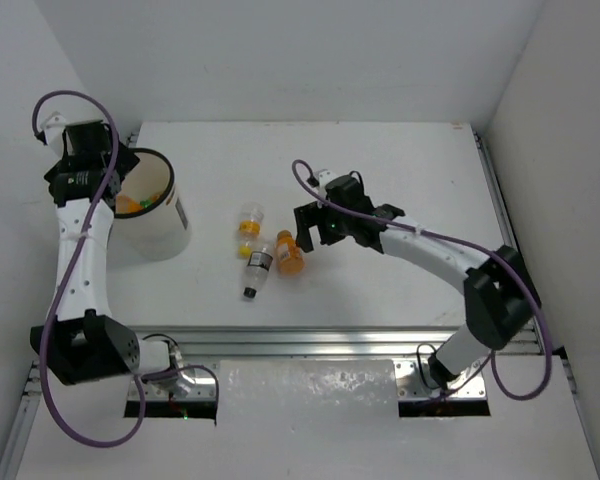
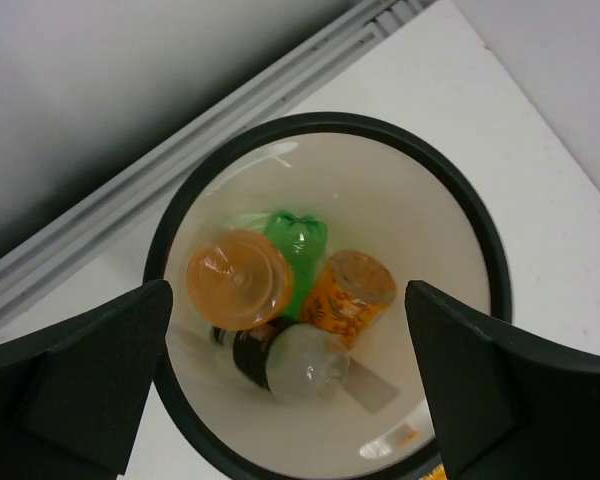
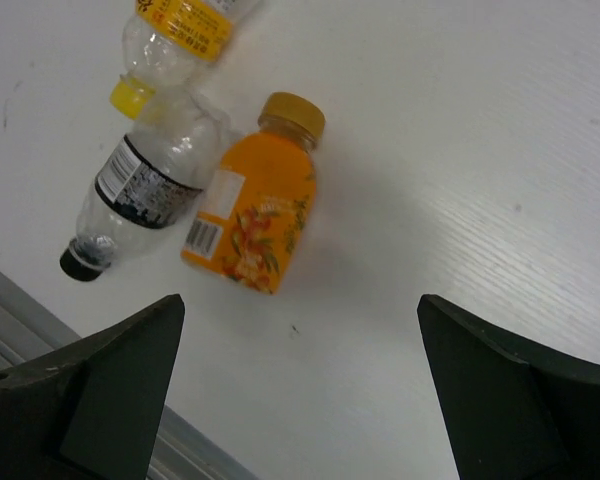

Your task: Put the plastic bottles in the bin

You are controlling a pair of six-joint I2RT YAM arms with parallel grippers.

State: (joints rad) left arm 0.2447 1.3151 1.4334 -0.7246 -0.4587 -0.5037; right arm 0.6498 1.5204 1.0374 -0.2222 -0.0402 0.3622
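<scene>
The left gripper (image 1: 120, 188) hangs open over the far-left bin (image 1: 166, 238). The right gripper (image 3: 300, 385) is open above the orange bottle (image 3: 252, 225), likely to grab it.

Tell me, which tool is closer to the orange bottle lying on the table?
Right. The right tool hangs open just above the orange bottle; the left tool is far away, open over the bin.

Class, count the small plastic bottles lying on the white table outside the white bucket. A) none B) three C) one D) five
B: a clear yellow-capped bottle, a clear black-capped bottle and an orange bottle lie on the white table, outside the white cylindrical bin.
</scene>
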